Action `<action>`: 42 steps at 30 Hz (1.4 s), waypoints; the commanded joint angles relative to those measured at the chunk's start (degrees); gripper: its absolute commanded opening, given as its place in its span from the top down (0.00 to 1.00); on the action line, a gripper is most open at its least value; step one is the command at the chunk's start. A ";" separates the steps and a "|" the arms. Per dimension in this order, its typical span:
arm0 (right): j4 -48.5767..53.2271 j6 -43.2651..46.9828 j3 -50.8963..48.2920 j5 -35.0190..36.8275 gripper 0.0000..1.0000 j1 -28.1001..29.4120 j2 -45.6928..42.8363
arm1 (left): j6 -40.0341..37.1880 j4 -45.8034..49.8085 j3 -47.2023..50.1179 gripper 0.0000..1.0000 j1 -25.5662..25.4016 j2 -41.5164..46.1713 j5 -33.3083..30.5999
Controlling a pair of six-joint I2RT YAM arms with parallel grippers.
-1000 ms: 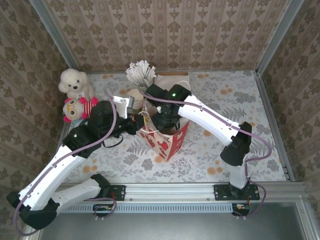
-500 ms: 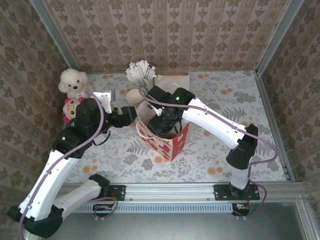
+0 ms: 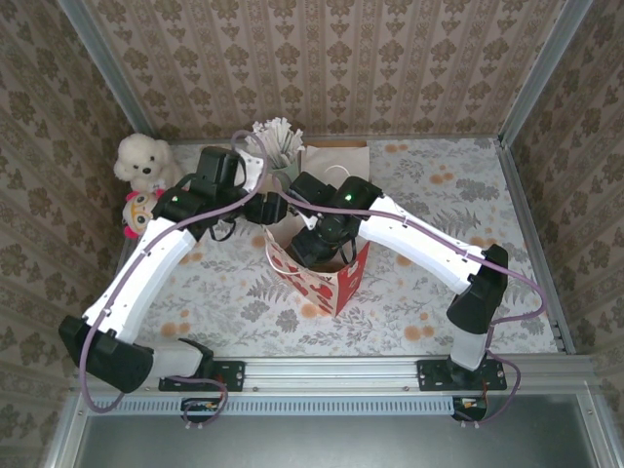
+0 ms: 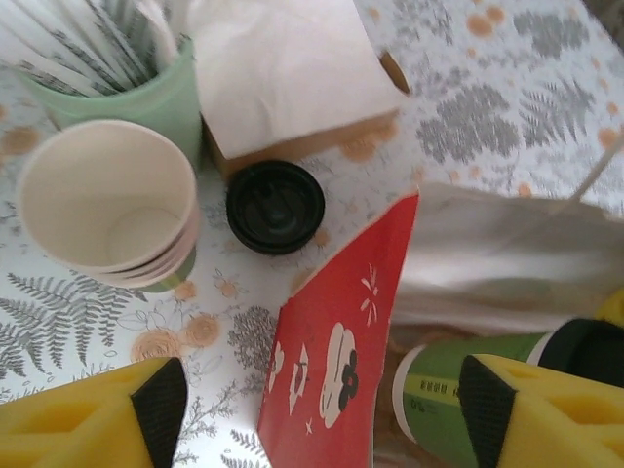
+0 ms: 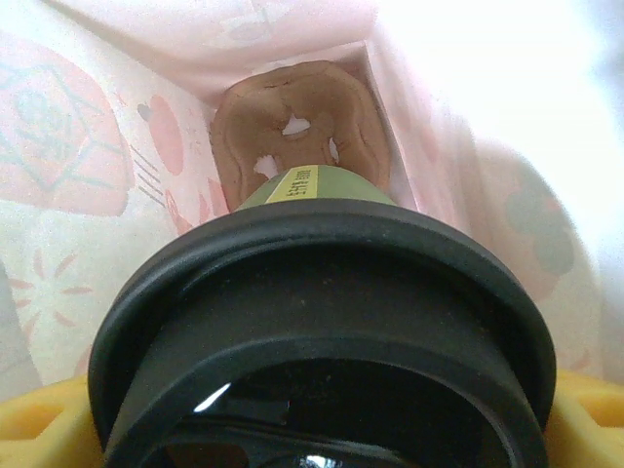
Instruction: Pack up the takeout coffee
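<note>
- We see the small green paper cup (image 4: pixel 458 395), closed by its round black plastic lid (image 5: pixel 322 292), in the mouth of the red paper bag (image 4: pixel 336 341) printed with white figures. The cup is tilted, with its base pointing down into the bag and its lid end up.
- The right gripper (image 5: pixel 312 429) reaches into the bag from above and holds the cup at the lid end. One of its yellow fingers (image 5: pixel 39 419) sits on each side of the lid, with the jaws spread wide around it.
- From the right wrist, the cup's base hangs over a brown moulded piece with holes (image 5: pixel 292 117) at the bottom of the bag. We cannot tell whether the two touch.
- The left gripper (image 4: pixel 322 402) hovers above the bag's left side, jaws wide, with nothing between its yellow, black-tipped fingers.
- On the floral-patterned table (image 3: pixel 429 195), a second round black lid (image 4: pixel 276 206) lies flat, close to the bag but apart from it.
- This loose lid sits between the bag and a stack of green paper cups with cream insides (image 4: pixel 107 200). It is just beside a brown cardboard box (image 4: pixel 312 141) topped with white paper napkins (image 4: pixel 283 68).
- A pale green holder (image 4: pixel 161 97) full of white paper-wrapped sticks (image 4: pixel 78 39) stands just behind the stack and beside the box.
- At the table's left edge sit a white plush dog (image 3: pixel 144 159) and, next to it, a plush doll in red stripes (image 3: pixel 139 210), both well apart from the bag.
</note>
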State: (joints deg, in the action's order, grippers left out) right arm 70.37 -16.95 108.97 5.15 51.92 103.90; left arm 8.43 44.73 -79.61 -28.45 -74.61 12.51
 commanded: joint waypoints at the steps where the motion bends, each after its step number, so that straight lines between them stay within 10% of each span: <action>1: -0.01 -0.94 -1.10 0.74 0.59 0.10 -2.63 | -4.47 3.05 -2.89 0.33 0.44 -1.65 3.62; 11: 2.61 -1.52 -1.39 -2.17 0.59 -0.56 -1.94 | -5.04 -5.29 -3.20 0.72 0.50 -5.04 10.16; 24: 5.60 -4.17 -0.85 2.91 0.59 -2.11 -2.67 | -5.18 -10.41 -5.70 1.00 -0.03 -10.17 15.89; 32: 5.15 -7.42 -3.23 2.67 0.60 -4.38 -4.41 | -8.87 -9.22 -13.46 1.00 -2.31 -17.19 18.94; 37: 5.07 -7.49 -2.71 1.82 0.59 -4.70 -3.95 | -10.77 -3.34 -15.67 0.57 -2.05 -17.64 16.17; 42: 5.10 -6.93 -2.97 0.68 0.60 -5.14 -3.70 | -15.03 0.88 -14.49 0.50 -1.99 -15.48 13.33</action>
State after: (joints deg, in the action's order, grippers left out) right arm 73.78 -22.96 106.56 6.94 47.11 101.23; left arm -2.44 41.12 -93.51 -30.65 -92.51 27.09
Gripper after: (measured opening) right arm 0.816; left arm 0.496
